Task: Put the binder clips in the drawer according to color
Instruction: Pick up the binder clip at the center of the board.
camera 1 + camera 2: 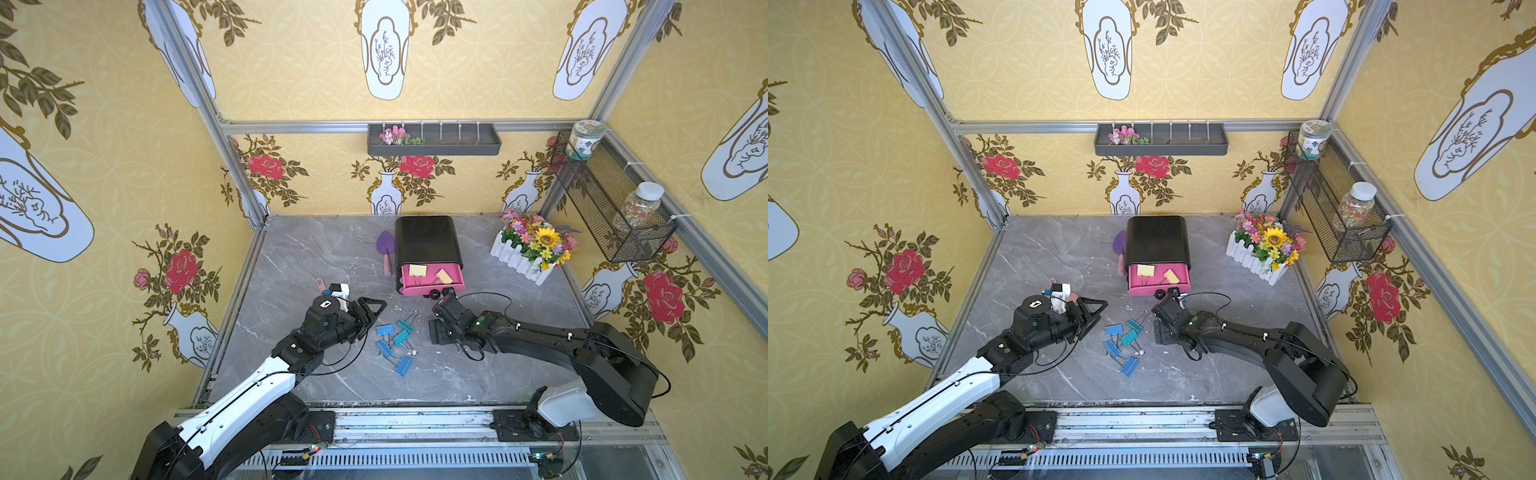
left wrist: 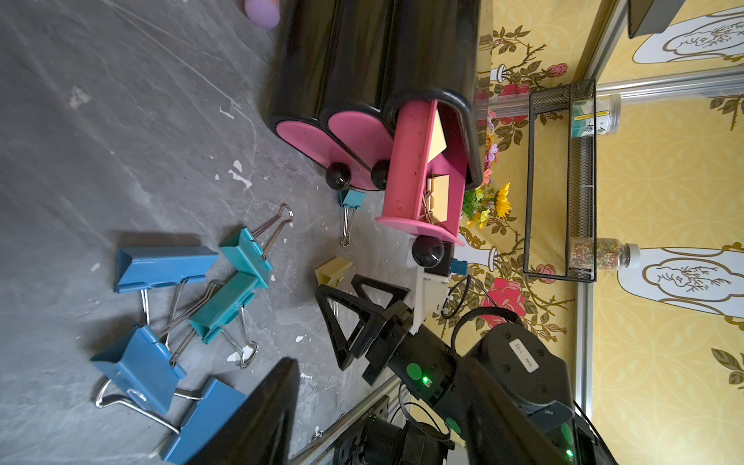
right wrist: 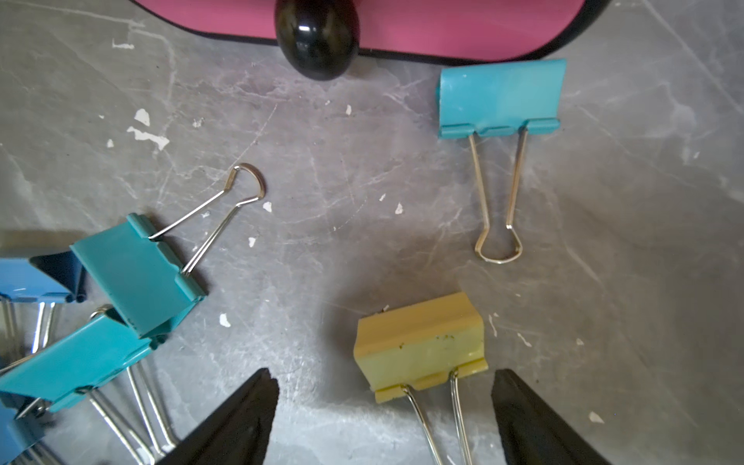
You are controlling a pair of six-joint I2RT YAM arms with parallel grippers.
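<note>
Pale yellow metal binder clip [image 3: 420, 346] lies flat on the grey marble-patterned surface [image 1: 299, 257], just in front of the black rounded cabinet [image 1: 428, 241]. Folded body faces the cabinet, long edge roughly parallel to its front. Its silver wire handles run back between the right hand's [image 3: 384, 386] black fingers [image 3: 241, 422]. Right hand spread wide, straddling the handles, grasping nothing. Right arm reaches low across the surface, wrist close to the black knob [image 2: 427, 251] of the top pink drawer [image 1: 432, 280], which stands open; two more pale yellow clips [image 1: 417, 270] lie inside.

Lone teal clip [image 3: 499, 96]: body by the lowest drawer front, handles pointing away. Blue clips [image 1: 403, 366] and teal clips [image 1: 401, 337] heaped mid-surface, wire handles crossing. Clip bodies are painted sheet metal, triangular in section; cabinet shell glossy.

Left hand [image 1: 376, 309] hangs beside the heap; partly open; nothing seen in it.
</note>
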